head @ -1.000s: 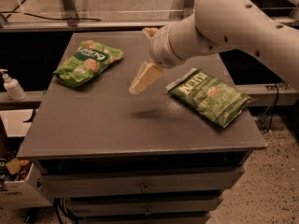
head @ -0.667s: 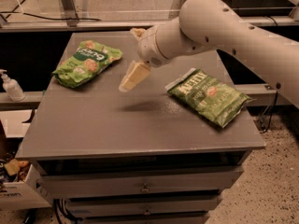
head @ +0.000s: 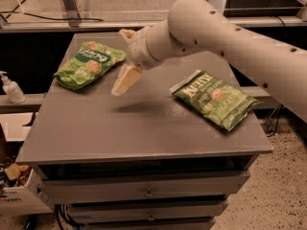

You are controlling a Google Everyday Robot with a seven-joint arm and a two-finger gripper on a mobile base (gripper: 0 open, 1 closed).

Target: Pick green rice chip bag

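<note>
OK, live view: arm [head: 230, 37] comes in from approx 2 o'clock across the worktop [head: 144, 133], and the hand [head: 120, 61] hangs above the surface at roughly 11 o'clock of centre. The hand looks wide: one tan finger [head: 125, 79] points down toward 7 o'clock, the other tan tip pokes out at 10 o'clock of the wrist, well apart, nothing btwn them. Its shadow [head: 139, 107] sits on the bare worktop just at 5 o'clock of the lower finger, so I read it as off the surface. The green rice chip bag [head: 88, 63] lies flat at the worktop's 10 o'clock corner, label up, just at 9 o'clock of the hand; can't tell if the far fingertip touches the bag's edge. The darker Kettle bag [head: 216, 99] lies flat at 3 o'clock, well apart from the hand. Off the worktop at 9 o'clock there's a pump bottle [head: 10, 87] on a lower ledge. Drawers [head: 148, 190] sit below the front edge.
</note>
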